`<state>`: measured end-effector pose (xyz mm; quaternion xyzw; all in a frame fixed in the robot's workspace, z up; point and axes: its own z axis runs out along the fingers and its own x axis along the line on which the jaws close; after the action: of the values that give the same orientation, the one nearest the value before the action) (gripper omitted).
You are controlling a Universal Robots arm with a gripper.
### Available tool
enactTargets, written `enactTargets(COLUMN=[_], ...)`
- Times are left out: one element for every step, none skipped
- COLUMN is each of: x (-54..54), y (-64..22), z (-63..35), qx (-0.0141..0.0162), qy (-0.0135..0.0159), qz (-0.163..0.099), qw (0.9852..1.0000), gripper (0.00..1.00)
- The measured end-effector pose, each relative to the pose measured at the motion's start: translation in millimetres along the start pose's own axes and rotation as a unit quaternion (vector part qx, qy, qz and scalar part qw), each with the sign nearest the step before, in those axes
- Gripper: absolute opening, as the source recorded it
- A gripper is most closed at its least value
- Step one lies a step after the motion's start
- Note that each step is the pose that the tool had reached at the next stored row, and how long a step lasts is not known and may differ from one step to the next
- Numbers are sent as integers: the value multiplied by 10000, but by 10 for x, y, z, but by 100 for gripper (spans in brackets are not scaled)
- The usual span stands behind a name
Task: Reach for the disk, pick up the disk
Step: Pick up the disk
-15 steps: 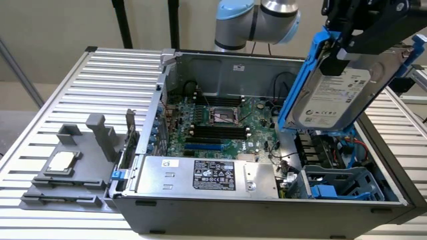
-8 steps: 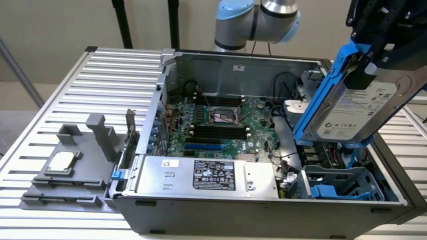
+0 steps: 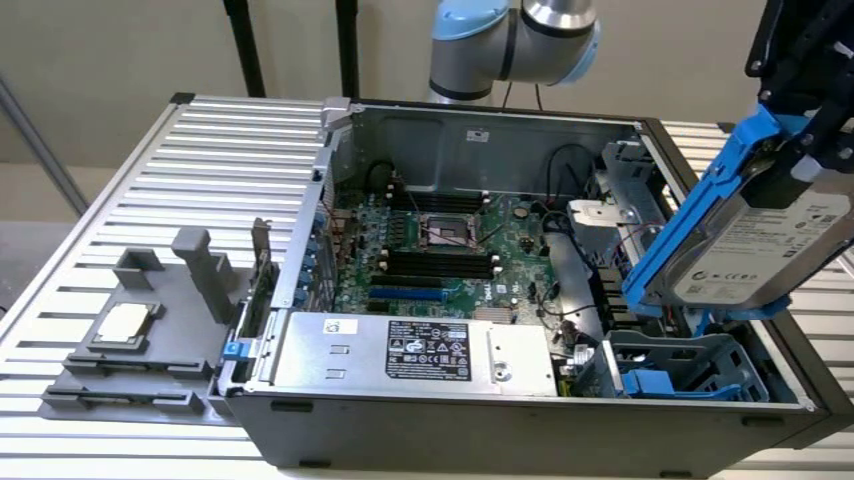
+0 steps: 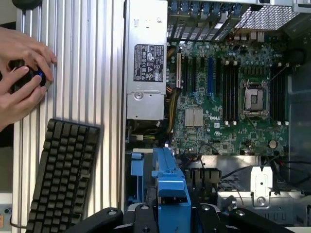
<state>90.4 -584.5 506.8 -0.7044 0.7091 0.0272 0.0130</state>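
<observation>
Now our pincer (image 3: 807,150) is clamped on the disk (image 3: 754,245) — high above the open computer case (image 3: 534,420).

- The gripper (image 3: 790,150) is up high on the exterior view's right, above the open computer.
- Its black fingers (image 4: 146,218) are closed tight on the disk (image 3: 754,245) and hold it tilted in the air.
- The arm's grey and blue joint (image 3: 514,40) is at the far side.

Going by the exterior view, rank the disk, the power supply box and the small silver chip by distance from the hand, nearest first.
1. The disk, held in the hand, at the exterior view's right.
2. The power supply box, along the case's front edge.
3. The small silver chip, on the grey holder at far left.
</observation>
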Motion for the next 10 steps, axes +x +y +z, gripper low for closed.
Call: enactTargets(x=[17,33,48,61,66,67,67,67,67,67], y=[-40,-77,-115,-142,-155,-160,-160,-160,-160,-160], z=[3,7,10,14,16,15,15,15,15,15], qx=[0,0,0,0,0,-1,-1,-1,-1,-1], qy=[0,0,0,-1,-1,0,-1,0,0,0], qz=[0,0,0,0,0,0,0,0,0,0], qw=[10000,10000,10000,10000,10000,10000,10000,10000,10000,10000], gripper=[33,33,33,33,33,33,33,33,33,33])
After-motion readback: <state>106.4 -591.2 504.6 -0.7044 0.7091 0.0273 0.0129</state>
